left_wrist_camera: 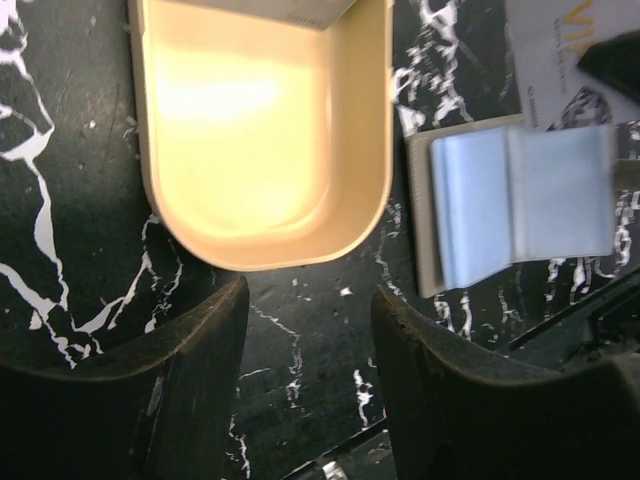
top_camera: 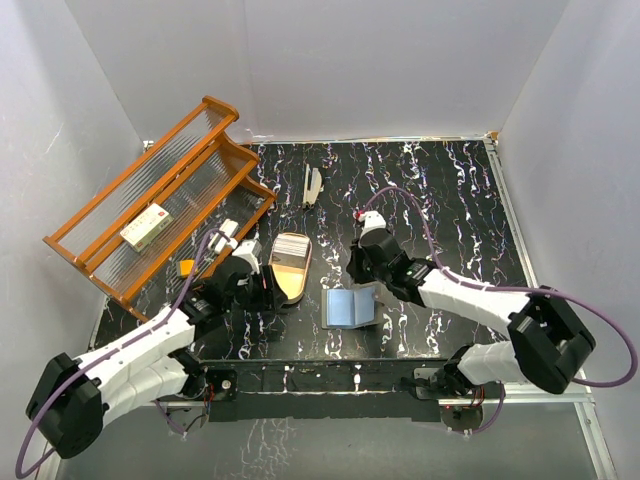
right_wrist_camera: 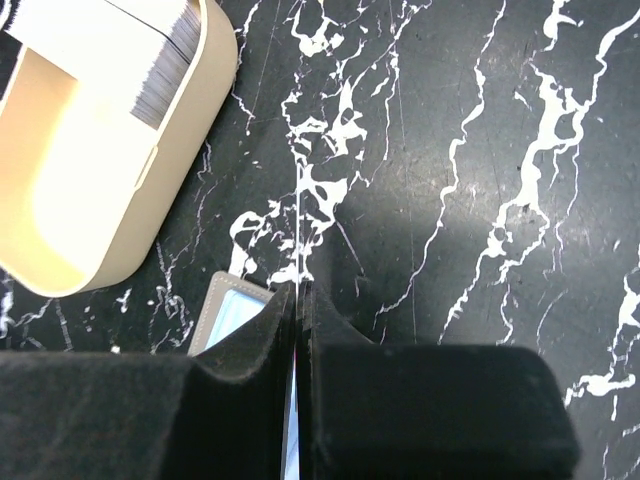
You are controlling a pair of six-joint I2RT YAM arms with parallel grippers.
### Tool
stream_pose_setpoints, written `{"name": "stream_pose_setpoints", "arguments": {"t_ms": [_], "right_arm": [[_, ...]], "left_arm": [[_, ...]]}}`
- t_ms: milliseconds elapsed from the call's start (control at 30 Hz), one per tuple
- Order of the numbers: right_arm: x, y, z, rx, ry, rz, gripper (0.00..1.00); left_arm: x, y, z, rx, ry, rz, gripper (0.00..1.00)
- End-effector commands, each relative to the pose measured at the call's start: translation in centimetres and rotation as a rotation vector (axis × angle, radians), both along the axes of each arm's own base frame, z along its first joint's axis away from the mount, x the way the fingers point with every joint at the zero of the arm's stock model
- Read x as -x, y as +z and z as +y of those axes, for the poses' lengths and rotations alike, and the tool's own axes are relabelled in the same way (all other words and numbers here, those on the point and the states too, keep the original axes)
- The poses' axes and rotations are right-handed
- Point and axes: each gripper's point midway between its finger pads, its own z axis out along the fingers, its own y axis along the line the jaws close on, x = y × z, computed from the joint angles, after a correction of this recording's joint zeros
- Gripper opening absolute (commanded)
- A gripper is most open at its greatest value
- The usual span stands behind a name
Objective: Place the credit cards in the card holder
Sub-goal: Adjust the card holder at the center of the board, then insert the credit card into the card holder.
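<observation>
Left gripper [left_wrist_camera: 310, 300] is released, fingers spread and nothing in the gap, only black marbled table [right_wrist_camera: 480, 200] showing between them. Straight ahead of those open jaws, just beyond the tips, sits the rounded end of the tan tray [left_wrist_camera: 372, 160], its near half bare inside. Out past the right-hand finger and a little ahead lies the card holder [left_wrist_camera: 520, 200], flat on the table with its pale blue sleeves facing up. Over to the right gripper [right_wrist_camera: 300, 292]: clenched tight, and it is grasping a single card [left_wrist_camera: 555, 50], seen edge-on as a thin white line running out from between the pressed-together fingers. From the left wrist that same card shows as a white face with gold lettering just beyond the holder's far edge, a dark fingertip on its corner. The holder peeks out right beside the right jaws, on their left, partly hidden behind that finger. The rest of the credit cards [right_wrist_camera: 165, 60] are stacked in the far end of the tray, well ahead and left of the right jaws, their striped edges showing.
</observation>
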Motion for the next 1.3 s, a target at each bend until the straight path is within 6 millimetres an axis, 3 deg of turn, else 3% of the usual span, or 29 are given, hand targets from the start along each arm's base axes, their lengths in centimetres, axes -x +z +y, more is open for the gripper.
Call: {"name": "stream_pose_setpoints", "arguments": {"t_ms": [0, 233, 433, 633, 867, 1267], "right_arm": [[1.2, 3.2, 0.4, -0.097, -0.034, 0.047, 0.0], [3.9, 3.2, -0.7, -0.19, -0.095, 0.133, 0.0], [5.3, 1.1, -1.4, -0.162, -0.095, 0.196, 0.0], [6.1, -0.6, -2.3, -0.129, -0.116, 0.24, 0.0], [6.9, -1.7, -2.5, -0.19, -0.101, 0.294, 0.0], [7.8, -1.8, -2.2, -0.292, -0.095, 0.313, 0.0]], "left_arm": [[-0.4, 3.6, -1.3, 0.068, -0.033, -0.051, 0.51], [0.8, 4.9, -3.8, 0.144, -0.125, 0.012, 0.41], [1.9, 5.1, -6.6, 0.108, -0.215, 0.01, 0.28], [2.9, 3.6, -8.9, 0.071, -0.294, 0.046, 0.0], [2.8, 2.2, -10.2, 0.04, -0.316, 0.05, 0.0], [3.3, -1.7, -11.2, -0.044, -0.336, 0.092, 0.0]]}}
